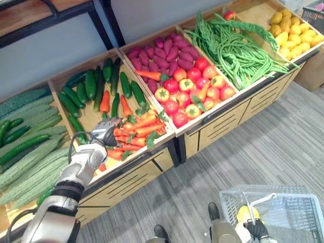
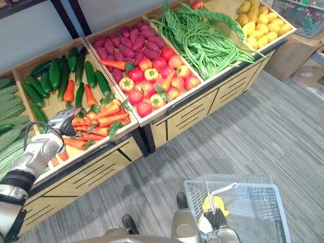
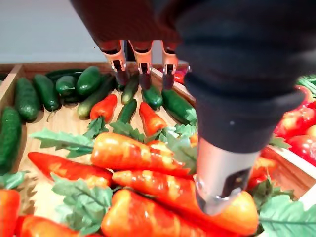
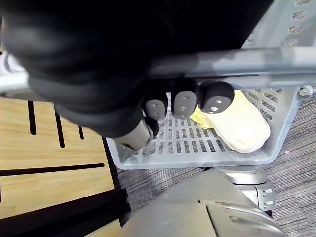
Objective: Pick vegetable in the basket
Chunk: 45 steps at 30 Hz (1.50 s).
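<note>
The left hand (image 1: 105, 132) hovers, fingers straight, over the carrots (image 1: 139, 127) at nine o'clock (thumb close above one). At five o'clock the right hand (image 4: 182, 101) curls its fingers round the handle (image 4: 237, 61) of the grey basket (image 1: 298, 212), a yellow vegetable (image 4: 237, 123) lying inside.

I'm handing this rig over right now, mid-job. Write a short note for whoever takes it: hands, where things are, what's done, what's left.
Left hand: open and holding nothing, over the carrots in the wooden crate, beside the cucumbers.
Right hand: shut on the basket handle, holding the grey basket low on the robot's right.
Done: one yellow vegetable lies in the basket.
Left: no carrot is gripped yet. The likely next move is to close the left hand on one and carry it across to the basket.
</note>
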Motion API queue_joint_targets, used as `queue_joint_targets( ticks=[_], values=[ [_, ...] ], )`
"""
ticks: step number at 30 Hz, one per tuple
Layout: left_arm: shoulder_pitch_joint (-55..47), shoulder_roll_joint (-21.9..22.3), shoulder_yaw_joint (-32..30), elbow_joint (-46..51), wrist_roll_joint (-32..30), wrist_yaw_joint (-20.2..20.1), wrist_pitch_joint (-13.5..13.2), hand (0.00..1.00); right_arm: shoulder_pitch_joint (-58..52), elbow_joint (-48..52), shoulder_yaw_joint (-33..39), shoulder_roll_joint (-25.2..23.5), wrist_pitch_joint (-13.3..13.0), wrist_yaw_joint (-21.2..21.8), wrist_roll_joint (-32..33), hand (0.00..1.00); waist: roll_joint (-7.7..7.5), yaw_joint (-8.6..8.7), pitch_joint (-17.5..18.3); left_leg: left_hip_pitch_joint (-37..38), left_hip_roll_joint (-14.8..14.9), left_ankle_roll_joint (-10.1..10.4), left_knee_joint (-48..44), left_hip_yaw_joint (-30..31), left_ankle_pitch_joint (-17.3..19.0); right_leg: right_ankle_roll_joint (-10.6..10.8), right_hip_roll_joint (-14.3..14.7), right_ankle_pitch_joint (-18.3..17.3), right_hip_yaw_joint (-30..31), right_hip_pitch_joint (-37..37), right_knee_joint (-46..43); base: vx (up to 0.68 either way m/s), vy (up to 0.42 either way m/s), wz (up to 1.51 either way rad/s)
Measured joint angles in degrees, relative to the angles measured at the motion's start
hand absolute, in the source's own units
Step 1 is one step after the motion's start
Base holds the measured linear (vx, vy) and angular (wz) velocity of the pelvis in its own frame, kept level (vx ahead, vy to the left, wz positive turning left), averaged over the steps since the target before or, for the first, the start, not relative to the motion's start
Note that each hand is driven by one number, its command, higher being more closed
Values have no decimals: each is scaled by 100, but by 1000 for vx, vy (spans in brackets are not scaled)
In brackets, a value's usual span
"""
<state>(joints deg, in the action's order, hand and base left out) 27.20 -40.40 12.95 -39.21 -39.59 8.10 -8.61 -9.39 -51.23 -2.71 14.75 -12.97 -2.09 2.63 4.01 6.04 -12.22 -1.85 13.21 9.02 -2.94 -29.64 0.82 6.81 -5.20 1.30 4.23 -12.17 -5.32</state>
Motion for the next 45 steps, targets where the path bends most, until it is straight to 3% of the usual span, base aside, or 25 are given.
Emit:
queue_joint_targets(
  ticks=[6,16,17,19,22,25,27,29,39,45],
  values=[
    [211,344,15,-402,5,27,171,0,215,186,3,1,-8,-21,65,100,-69,3,-263,-340,55,-46,-209,-51,-30,-8,33,66,101,-395,-200,-16,-20,-8],
    [747,408,-179,-694,146,-42,286,0,436,381,-18,2,-21,-147,250,100,-172,-66,-592,-640,131,-96,-422,-188,52,-3,86,94,266,-757,-304,0,0,-7],
    [772,406,-240,-806,255,-36,285,100,468,382,-38,1,-21,-149,249,100,-193,-80,-608,-671,156,-95,-467,-225,68,-20,104,106,278,-784,-304,-12,-12,-11],
    [885,412,-366,-1017,327,44,241,100,498,414,-41,7,-21,-149,251,100,-247,-167,-643,-748,197,-89,-546,-269,89,-10,141,118,336,-877,-311,-48,-23,-10],
    [902,421,-510,-1139,323,302,246,100,573,432,-40,22,-22,-152,261,100,-317,-161,-718,-823,218,-44,-615,-288,125,-16,144,118,374,-955,-297,-60,-17,-9],
    [1216,425,-666,-1362,307,567,371,100,684,448,-55,12,-38,-151,297,100,-402,-137,-831,-919,243,-74,-645,-346,159,-2,127,129,363,-1068,-279,-80,-16,-16],
    [1497,403,-792,-1498,286,729,554,100,776,545,-66,-24,-58,-146,297,100,-591,-80,-1011,-966,258,-70,-640,-444,153,7,109,184,364,-1164,-233,-51,-16,-20],
    [1641,346,-871,-1459,302,737,534,100,789,547,-46,-66,-105,-162,301,100,-653,-5,-1088,-1030,251,-63,-636,-437,129,0,89,334,344,-1163,-124,-7,-7,-2],
    [1743,484,-813,-1455,344,851,566,100,830,561,-69,-105,-129,-243,297,100,-610,66,-1115,-980,235,-135,-676,-439,117,-12,70,490,311,-1101,-80,69,4,-2],
    [1623,644,-843,-1514,348,1178,673,100,814,560,-231,-103,-148,-261,293,100,-612,127,-1112,-940,244,-126,-736,-422,211,-9,38,488,269,-974,2,-10,-5,1]
  ],
)
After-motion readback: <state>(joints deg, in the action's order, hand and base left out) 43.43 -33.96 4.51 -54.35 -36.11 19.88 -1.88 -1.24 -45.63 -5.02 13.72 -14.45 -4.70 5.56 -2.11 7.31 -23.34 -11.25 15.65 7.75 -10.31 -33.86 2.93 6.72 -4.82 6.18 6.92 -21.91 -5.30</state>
